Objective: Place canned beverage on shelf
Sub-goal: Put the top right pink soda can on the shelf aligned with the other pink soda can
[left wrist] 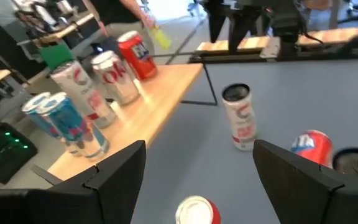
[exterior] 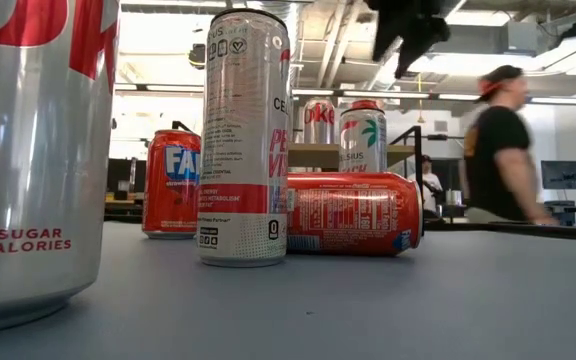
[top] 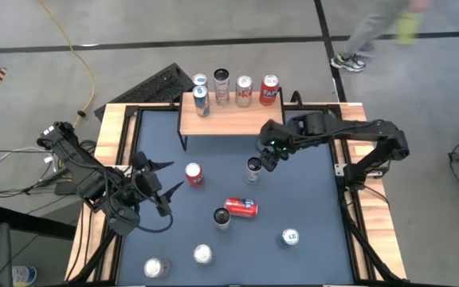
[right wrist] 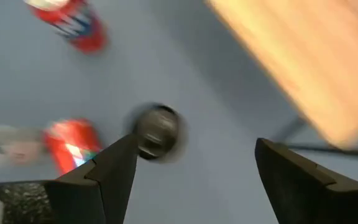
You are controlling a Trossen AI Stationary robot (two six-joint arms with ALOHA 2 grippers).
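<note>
The shelf [top: 229, 119] stands at the table's far edge on thin black legs, with several upright cans [top: 244, 90] on its wooden top [left wrist: 160, 102]. More cans are on the blue table. A slim white one [top: 253, 167] stands just below and beside my right gripper [top: 266, 159], which hangs open above it and points steeply down; its dark top [right wrist: 158, 129] shows beside one finger. My left gripper [top: 177, 174] is open at the table's left and faces an upright red can [top: 194, 174] [left wrist: 197, 210]. A red can [top: 241, 207] lies on its side.
A dark-topped tall can [top: 222, 217] stands next to the lying one. Three more cans [top: 290, 237] [top: 203, 253] [top: 156, 267] stand toward the near edge. A black box-like device lies behind the shelf. A person [top: 369, 36] walks past beyond the table.
</note>
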